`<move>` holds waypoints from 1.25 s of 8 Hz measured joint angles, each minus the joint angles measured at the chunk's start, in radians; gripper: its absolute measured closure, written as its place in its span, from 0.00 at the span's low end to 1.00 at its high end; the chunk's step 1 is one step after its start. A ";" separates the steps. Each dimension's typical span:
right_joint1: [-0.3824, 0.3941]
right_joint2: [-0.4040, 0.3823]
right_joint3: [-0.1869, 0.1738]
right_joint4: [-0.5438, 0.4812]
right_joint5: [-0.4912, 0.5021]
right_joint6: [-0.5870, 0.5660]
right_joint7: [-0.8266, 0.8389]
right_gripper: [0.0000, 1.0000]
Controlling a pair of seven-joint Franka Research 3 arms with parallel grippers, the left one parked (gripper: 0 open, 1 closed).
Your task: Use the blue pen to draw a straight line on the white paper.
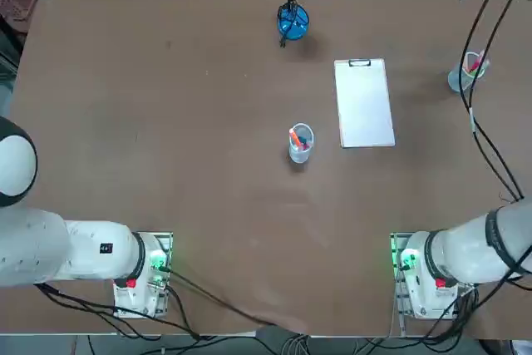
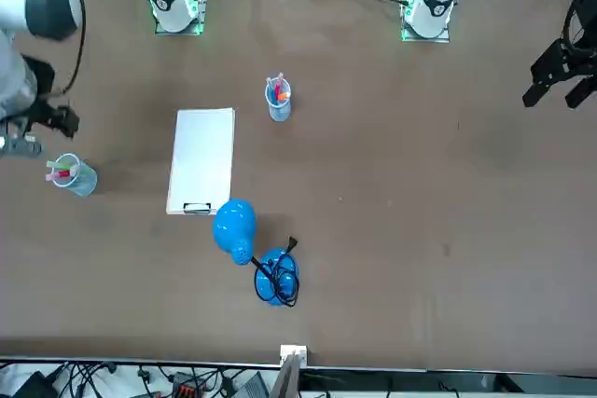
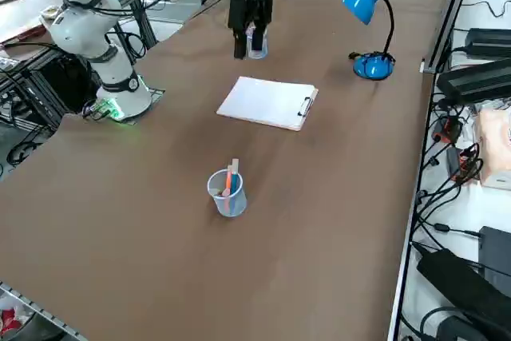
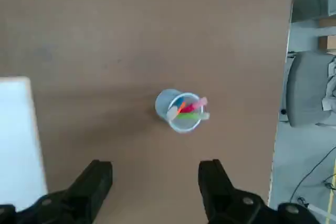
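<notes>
Blue pen (image 2: 272,89) sits tip-down in clear cup (image 2: 279,104) mid-table, roughly upright, next to orange ones. Right gripper (image 4: 155,174) is spread wide, holding nothing, hovering over other cup (image 4: 179,111), which has blue, orange, green and pink pens. White paper (image 1: 364,106) lies between the two cups. So target is past the paper, toward robot's left and a bit closer to the bases. Needs a top-down grab, I reckon.

Landmark: white paper (image 1: 364,104) on its clipboard, clip (image 1: 359,62) at the far end. Cup of pens (image 1: 300,142) just left of its near end. Second cup (image 1: 466,75) well to its right. Desk lamp (image 1: 294,14) beyond it, far-left. Right gripper (image 4: 155,181) high over the second cup, fingers apart.
</notes>
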 joint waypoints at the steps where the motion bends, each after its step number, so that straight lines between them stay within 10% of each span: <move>1: -0.039 0.022 -0.003 -0.036 -0.022 0.091 0.026 0.00; 10: -0.170 0.106 -0.005 -0.378 -0.153 0.602 0.268 0.15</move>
